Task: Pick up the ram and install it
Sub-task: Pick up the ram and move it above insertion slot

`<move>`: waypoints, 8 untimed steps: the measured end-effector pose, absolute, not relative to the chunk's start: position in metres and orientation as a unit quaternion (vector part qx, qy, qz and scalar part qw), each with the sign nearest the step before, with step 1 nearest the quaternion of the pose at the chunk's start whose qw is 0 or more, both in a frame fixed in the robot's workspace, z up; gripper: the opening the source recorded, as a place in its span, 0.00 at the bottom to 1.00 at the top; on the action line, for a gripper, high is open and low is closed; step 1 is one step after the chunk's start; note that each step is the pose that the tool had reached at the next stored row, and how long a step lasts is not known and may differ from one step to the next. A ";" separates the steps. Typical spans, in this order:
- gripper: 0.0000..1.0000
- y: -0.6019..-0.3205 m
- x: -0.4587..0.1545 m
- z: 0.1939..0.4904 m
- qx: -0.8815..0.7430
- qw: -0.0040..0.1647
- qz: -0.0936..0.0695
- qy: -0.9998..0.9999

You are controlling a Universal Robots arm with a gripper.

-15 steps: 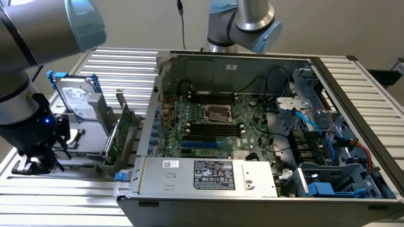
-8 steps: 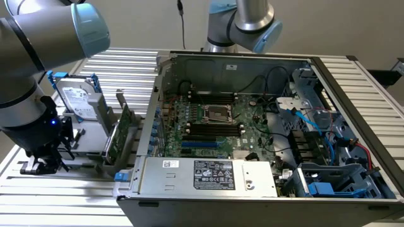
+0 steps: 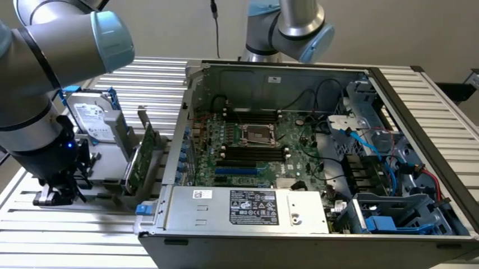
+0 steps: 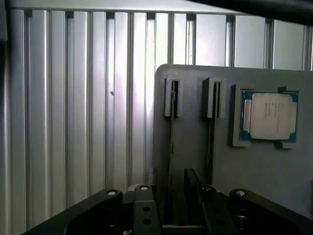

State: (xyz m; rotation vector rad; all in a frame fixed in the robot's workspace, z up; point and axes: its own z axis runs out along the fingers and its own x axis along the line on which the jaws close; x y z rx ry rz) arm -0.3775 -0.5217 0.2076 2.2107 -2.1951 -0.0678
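**Workcell with open computer case, arm over the parts holder.** The gripper (image 3: 56,193) hangs low at the exterior view's left, above a grey parts holder (image 4: 254,186) that lies on the slatted aluminium table (image 4: 73,122). Its jaws are partly open and nothing is pinched between them.

In the wrist view the gripper (image 4: 173,190) straddles the holder slot that lies farther from the CPU (image 4: 270,116). The ram (image 4: 171,132) stands on edge in that slot. From above it reads only as a long, thin, dark line running the slot's length — its green face and chips cannot be made out at this angle. Whether the fingers (image 4: 144,205) touch it cannot be told. A second, similar thin line occupies the neighbouring slot, nearer the CPU, which sits flat in its own square recess.

In the exterior view, a hard drive (image 3: 93,120) stands upright on the holder. A larger green expansion card (image 3: 142,157) stands between it and the case (image 3: 187,112), which lies open. The case shows the motherboard (image 3: 299,162) with its black memory slots (image 3: 254,151) flanking the processor socket (image 3: 259,133), well apart from the gripper, and the power supply (image 3: 247,207) lies along the near side
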 end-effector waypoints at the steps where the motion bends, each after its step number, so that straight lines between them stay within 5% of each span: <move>1: 0.36 -0.522 -0.377 0.207 0.710 0.013 -0.022 -0.704; 8: 0.36 -0.522 -0.379 0.201 0.719 0.013 -0.022 -0.695</move>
